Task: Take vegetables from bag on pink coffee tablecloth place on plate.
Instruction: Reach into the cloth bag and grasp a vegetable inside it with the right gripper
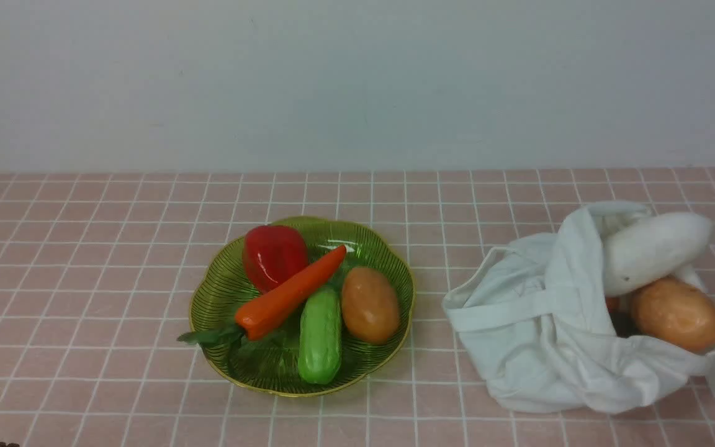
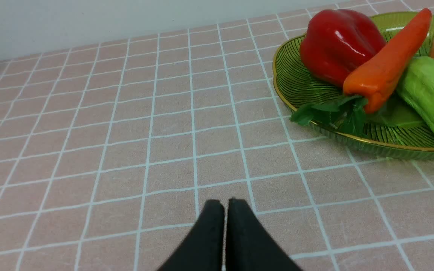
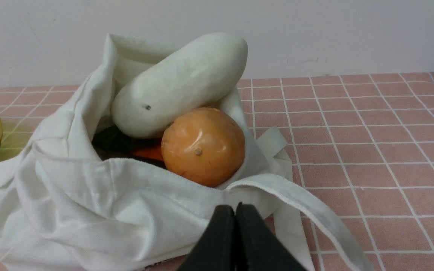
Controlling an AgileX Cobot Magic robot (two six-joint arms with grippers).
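A white cloth bag [image 1: 537, 335] lies at the right on the pink grid tablecloth [image 1: 84, 279]. A white radish [image 1: 652, 251] and an orange-brown potato [image 1: 677, 313] stick out of its mouth; both show in the right wrist view, radish [image 3: 179, 84], potato [image 3: 203, 146]. The yellow-green plate [image 1: 221, 292] holds a red pepper [image 1: 274, 254], a carrot [image 1: 289, 292], a green cucumber [image 1: 319, 335] and a potato [image 1: 370, 304]. My right gripper [image 3: 235, 210] is shut and empty, just before the bag. My left gripper [image 2: 225, 205] is shut and empty over bare cloth, apart from the plate [image 2: 296, 81].
A plain pale wall [image 1: 357, 81] stands behind the table. A long bag strap [image 3: 315, 214] trails on the cloth beside my right gripper. Something orange and dark green [image 3: 141, 148] lies deeper in the bag. Neither arm shows in the front view.
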